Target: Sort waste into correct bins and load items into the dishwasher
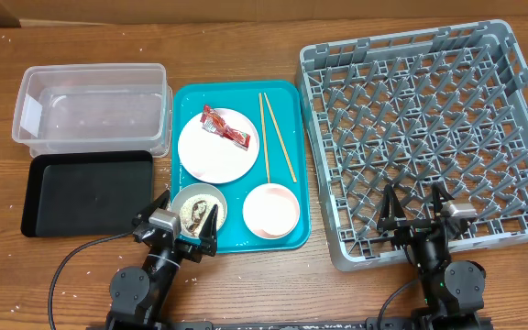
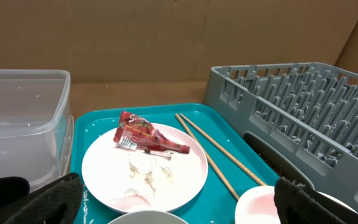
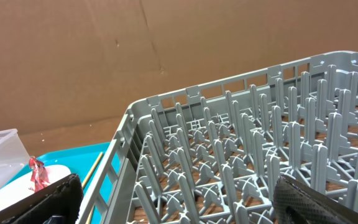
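Note:
A red snack wrapper [image 1: 225, 126] lies on the round white plate [image 1: 218, 145] on a teal tray [image 1: 287, 101]; it also shows in the left wrist view [image 2: 145, 135], with white paper scraps [image 2: 148, 171] on the plate [image 2: 104, 174]. Wooden chopsticks [image 1: 277, 137] lie beside the plate. A pale pink dish [image 1: 271, 210] and a greyish bowl with rice [image 1: 197, 205] sit at the tray's front. The clear tub [image 1: 94, 105] and black tray [image 1: 85, 192] are at the left. The grey dish rack [image 1: 429, 128] is at the right. My left gripper [image 1: 187, 224] is open over the bowl. My right gripper [image 1: 417, 213] is open over the rack's front edge.
Loose rice grains are scattered on the wooden table around the bins. A brown cardboard wall stands behind the table. The dish rack [image 3: 241, 155] holds nothing. No cup is in view.

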Tool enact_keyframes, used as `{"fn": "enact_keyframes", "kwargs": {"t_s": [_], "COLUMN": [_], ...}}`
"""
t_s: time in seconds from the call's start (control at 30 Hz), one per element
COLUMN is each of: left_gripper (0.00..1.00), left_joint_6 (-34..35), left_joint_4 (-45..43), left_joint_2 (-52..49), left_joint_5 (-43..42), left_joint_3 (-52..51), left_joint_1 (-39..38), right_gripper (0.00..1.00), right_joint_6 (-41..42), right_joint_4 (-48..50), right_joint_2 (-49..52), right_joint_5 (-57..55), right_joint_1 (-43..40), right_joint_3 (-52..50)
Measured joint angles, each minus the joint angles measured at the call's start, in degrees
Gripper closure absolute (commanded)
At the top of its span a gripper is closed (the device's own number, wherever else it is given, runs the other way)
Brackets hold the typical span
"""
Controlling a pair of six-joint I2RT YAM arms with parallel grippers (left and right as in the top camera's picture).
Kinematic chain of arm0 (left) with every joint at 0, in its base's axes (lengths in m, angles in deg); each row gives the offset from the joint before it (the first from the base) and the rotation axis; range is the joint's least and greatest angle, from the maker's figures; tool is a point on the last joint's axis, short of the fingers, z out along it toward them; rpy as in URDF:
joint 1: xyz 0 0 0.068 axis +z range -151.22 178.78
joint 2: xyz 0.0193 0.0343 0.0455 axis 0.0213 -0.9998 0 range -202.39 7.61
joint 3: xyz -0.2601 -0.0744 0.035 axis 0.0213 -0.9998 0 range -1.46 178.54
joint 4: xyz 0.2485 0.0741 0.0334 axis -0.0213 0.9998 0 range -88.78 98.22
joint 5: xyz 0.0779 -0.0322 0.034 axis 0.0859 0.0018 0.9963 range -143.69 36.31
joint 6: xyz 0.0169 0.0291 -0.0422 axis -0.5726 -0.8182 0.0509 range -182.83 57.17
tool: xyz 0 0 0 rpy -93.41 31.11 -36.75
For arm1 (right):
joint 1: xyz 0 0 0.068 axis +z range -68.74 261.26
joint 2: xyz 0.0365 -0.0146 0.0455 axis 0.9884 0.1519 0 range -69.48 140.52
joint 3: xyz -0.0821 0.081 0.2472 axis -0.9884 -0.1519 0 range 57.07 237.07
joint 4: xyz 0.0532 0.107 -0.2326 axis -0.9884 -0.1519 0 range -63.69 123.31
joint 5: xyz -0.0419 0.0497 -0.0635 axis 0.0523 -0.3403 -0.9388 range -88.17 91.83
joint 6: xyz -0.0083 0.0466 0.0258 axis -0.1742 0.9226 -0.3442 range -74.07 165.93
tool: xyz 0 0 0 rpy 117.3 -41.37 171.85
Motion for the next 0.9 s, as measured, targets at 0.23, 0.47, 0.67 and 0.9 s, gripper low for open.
{"fn": "enact_keyframes", "kwargs": {"t_s": [0.23, 0.47, 0.67, 0.9], "left_gripper": [0.00, 0.00, 0.00, 0.00], "left_joint_6": [0.00, 0.00, 1.09, 3.54], "left_joint_4": [0.00, 0.00, 0.00, -0.09], "left_joint_2": [0.00, 0.00, 0.00, 0.00], "left_joint_5": [0.00, 0.00, 0.00, -0.11], "left_joint_3": [0.00, 0.00, 0.00, -0.02], "left_joint_1": [0.00, 0.00, 0.00, 0.00], "right_gripper": [0.00, 0.00, 0.00, 0.00], "right_joint_6": [0.00, 0.02, -0.02, 0.00], "right_joint_4": [0.02, 0.02, 0.00, 0.00], "right_joint_2": [0.00, 0.00, 0.00, 0.00], "right_joint_5": [0.00, -0.02, 0.00, 2.34], "right_joint_1": [0.00, 0.02, 0.00, 0.00], "right_joint_3": [0.00, 0.00, 0.00, 0.00]}}
